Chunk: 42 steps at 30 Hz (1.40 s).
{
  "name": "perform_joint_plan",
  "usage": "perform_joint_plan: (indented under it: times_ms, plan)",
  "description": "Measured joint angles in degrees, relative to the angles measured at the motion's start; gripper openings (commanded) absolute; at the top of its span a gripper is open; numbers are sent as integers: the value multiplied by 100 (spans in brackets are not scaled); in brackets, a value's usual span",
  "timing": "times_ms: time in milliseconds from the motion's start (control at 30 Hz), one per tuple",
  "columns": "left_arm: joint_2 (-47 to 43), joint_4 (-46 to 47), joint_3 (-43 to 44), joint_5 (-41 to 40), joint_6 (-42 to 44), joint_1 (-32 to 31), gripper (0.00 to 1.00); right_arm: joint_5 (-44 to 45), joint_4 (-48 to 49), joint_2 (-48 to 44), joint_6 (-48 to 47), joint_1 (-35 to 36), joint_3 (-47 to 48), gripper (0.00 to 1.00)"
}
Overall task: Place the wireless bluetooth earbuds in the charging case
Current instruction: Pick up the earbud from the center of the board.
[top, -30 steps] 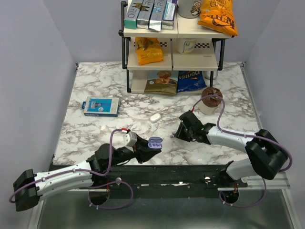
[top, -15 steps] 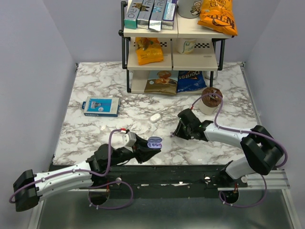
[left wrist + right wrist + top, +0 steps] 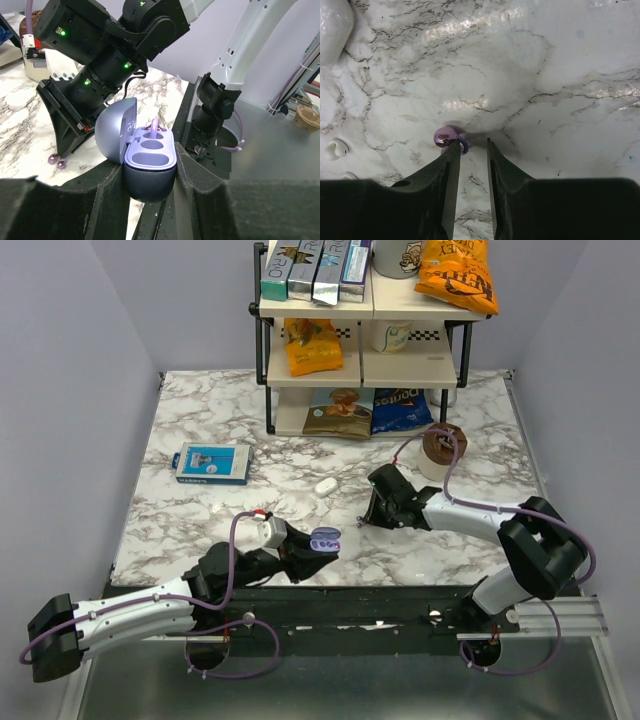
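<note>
My left gripper is shut on the lavender-blue charging case and holds it at the table's near edge, lid open. In the left wrist view the case sits between the pads, and a thin purple piece sticks up from its far socket. My right gripper points down at the marble, with its jaws a narrow gap apart and nothing between them. A tiny purple earbud lies on the marble touching the tip of the left finger, outside the gap. It also shows under that gripper in the left wrist view.
A white oval pebble lies left of and beyond the right gripper, also in the right wrist view. A blue box lies at the left. A snack shelf stands at the back and a brown-lidded cup at the right.
My right gripper has shifted slightly left and away from the near edge. My left gripper and the case have not moved.
</note>
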Motion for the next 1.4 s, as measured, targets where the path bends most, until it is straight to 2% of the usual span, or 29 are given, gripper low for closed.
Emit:
perform_joint_plan:
  times_ms: [467,633,900,1033,1400]
  plan:
    - [39,26,-7,0,-2,0,0,-31,-214,326,-369,15,411,39]
    - [22,28,-17,0,-7,0,0,-22,-295,363,-479,48,461,28]
    - [0,28,-59,-2,-28,0,0,7,-313,378,-564,57,459,17]
    - [2,31,-63,-2,-46,0,0,7,-295,382,-595,90,457,1]
    - [50,48,-63,-7,-90,0,0,68,-129,83,-402,105,111,1]
